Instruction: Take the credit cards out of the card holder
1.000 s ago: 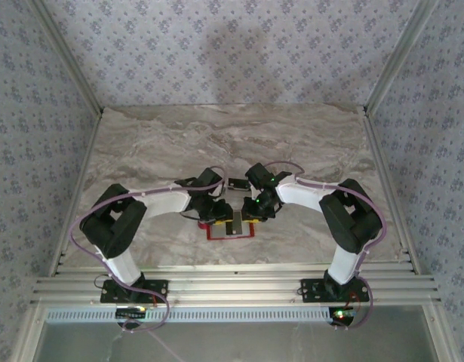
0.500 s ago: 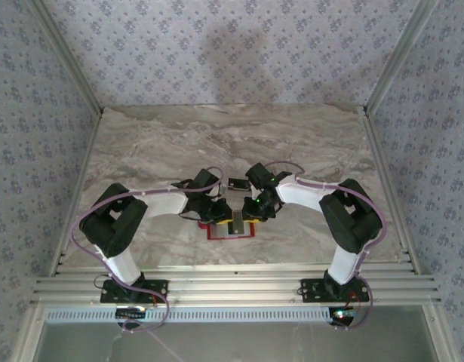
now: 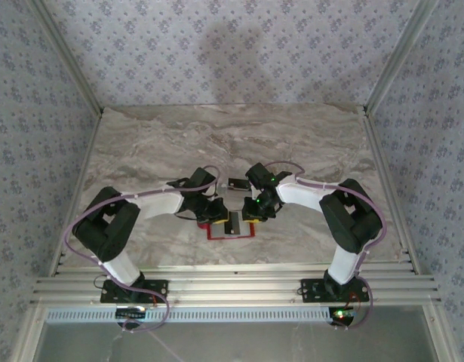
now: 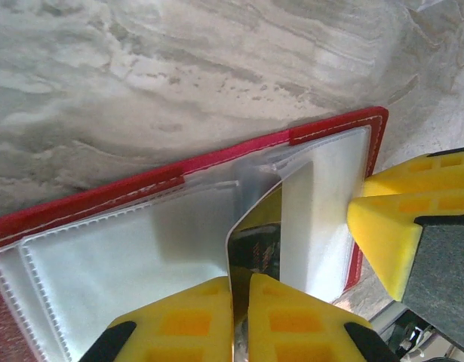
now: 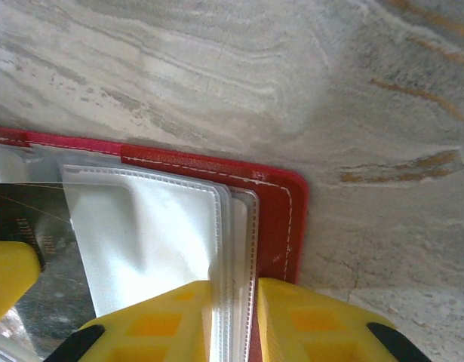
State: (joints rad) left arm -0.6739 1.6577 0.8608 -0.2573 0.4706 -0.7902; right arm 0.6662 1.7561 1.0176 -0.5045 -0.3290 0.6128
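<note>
Left gripper [image 4: 239, 292] is still closing on the shiny black card [image 4: 254, 255], at its edge. Right gripper [image 5: 238, 292] clamps the red card holder [image 5: 281, 219] by its corner.

Inspection finding: nothing legible is found in any view.

- Black card [image 5: 26, 226], lower left of the right wrist view: a short row of faint embossed characters runs across its face. It is too blurred to read.
- The same card, lower centre of the left wrist view: a dark printed patch, illegible.
- Card holder [image 5: 281, 219]: nothing on its red border or clear sleeves can be read.
</note>
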